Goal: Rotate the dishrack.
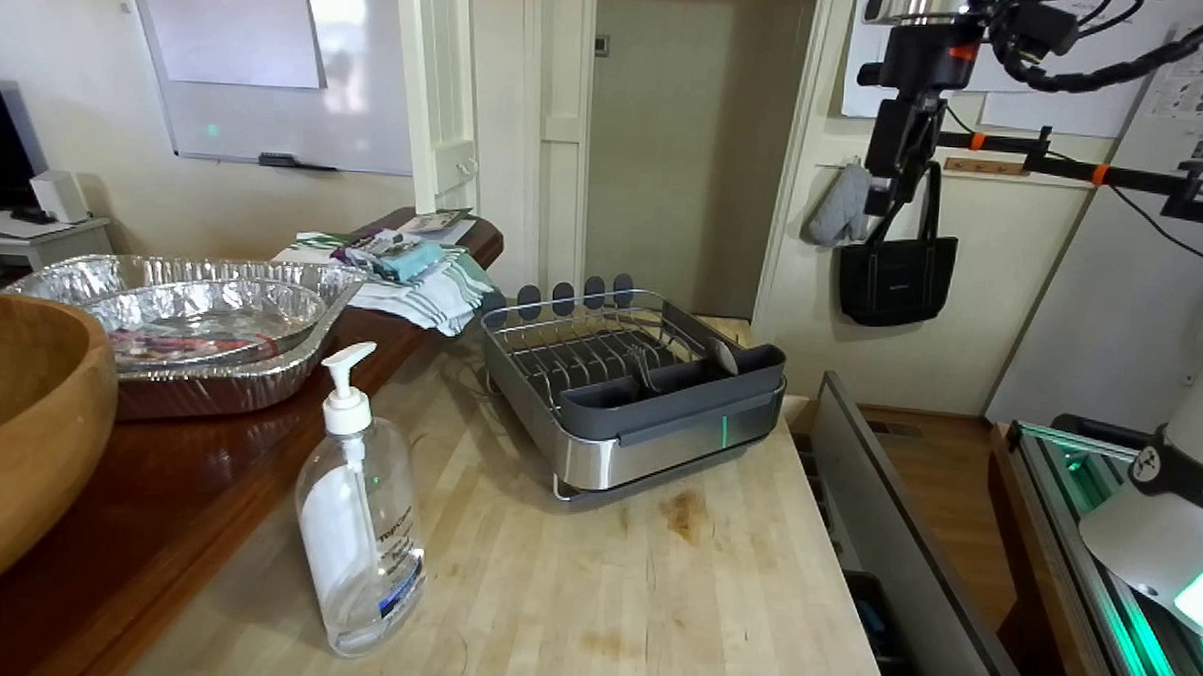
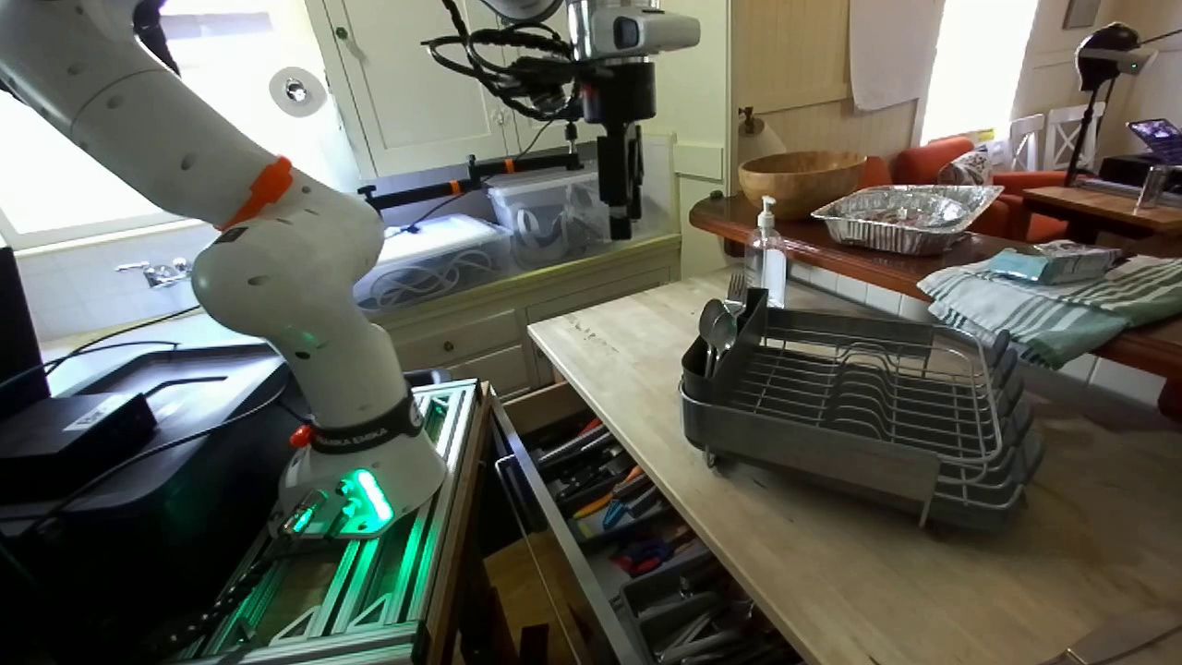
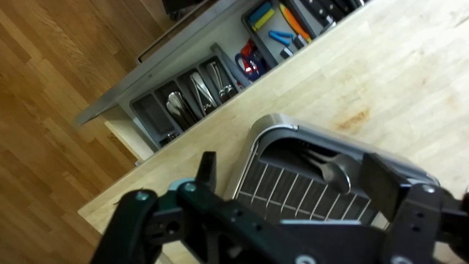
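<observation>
Dishrack (image 2: pixel 822 454) stands on light wood counter (image 1: pixel 642 610), near edge above pulled-out drawer (image 1: pixel 884 508). Cutlery holder (image 1: pixel 669 415) sits at dishrack's end nearer soap bottle (image 1: pixel 362 535); spoons (image 2: pixel 725 331) and fork (image 2: pixel 736 288) in it. Gripper (image 3: pixel 291 161) hangs high above counter level, apart from dishrack, pointing down; fingers (image 3: pixel 381 183) spread wide in wrist view. Soap bottle upright on counter, apart from dishrack. Red-brown ledge (image 1: pixel 196 484) beside counter bears wooden bowl (image 1: pixel 32 458), foil pan (image 2: pixel 886 236) and striped towel (image 1: pixel 443 294). Drawer holds cutlery (image 3: pixel 177 104) and scissors (image 3: pixel 253 69).

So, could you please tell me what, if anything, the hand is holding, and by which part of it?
Nothing is held: the hand is open, clear of the dishrack, which stands on the wooden counter.
</observation>
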`<state>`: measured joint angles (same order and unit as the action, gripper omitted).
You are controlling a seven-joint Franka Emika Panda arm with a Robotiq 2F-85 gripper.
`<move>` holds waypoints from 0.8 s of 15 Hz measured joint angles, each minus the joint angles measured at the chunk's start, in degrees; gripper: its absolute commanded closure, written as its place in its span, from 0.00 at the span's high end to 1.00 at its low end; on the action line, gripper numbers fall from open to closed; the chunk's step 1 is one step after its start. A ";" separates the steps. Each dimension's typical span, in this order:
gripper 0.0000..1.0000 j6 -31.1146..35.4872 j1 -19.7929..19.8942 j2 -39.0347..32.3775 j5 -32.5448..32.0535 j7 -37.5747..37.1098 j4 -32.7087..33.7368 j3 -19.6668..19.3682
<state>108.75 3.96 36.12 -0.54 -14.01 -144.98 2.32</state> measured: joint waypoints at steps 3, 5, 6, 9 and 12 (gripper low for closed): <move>1.00 9.39 1.84 -1.10 0.05 -1.75 -1.46 -1.13; 1.00 15.66 2.83 -2.72 0.06 -2.54 -2.50 -1.63; 1.00 18.53 3.30 -3.85 0.06 -2.84 -2.91 -1.75; 1.00 25.80 4.41 -8.16 0.05 -2.92 -3.80 -2.04; 1.00 31.13 5.25 -13.19 0.06 -2.93 -3.97 -2.65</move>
<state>139.88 9.21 22.93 -0.48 -16.93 -148.95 -0.33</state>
